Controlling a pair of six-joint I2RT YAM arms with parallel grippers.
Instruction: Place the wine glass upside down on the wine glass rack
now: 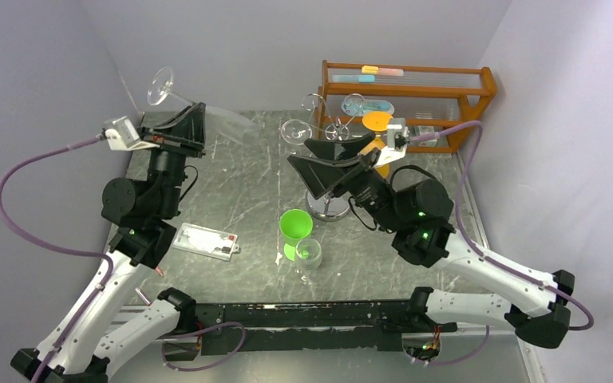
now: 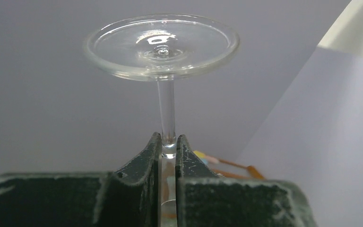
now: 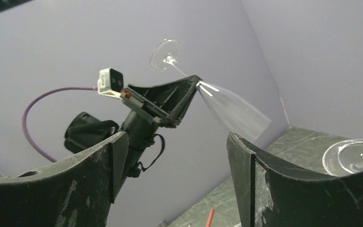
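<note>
My left gripper is raised at the back left and shut on the stem of a clear wine glass. The glass lies tilted, its foot toward the wall and its bowl pointing right. In the left wrist view the gripper pinches the stem below the round foot. The chrome wine glass rack stands mid-table, with other glasses hanging on its arms. My right gripper is open and empty in front of the rack. The right wrist view shows its spread gripper facing the held glass.
A brown wooden shelf rack stands at the back right, with an orange glass before it. A green cup and a small clear glass sit near the rack's base. A clear plastic box lies front left.
</note>
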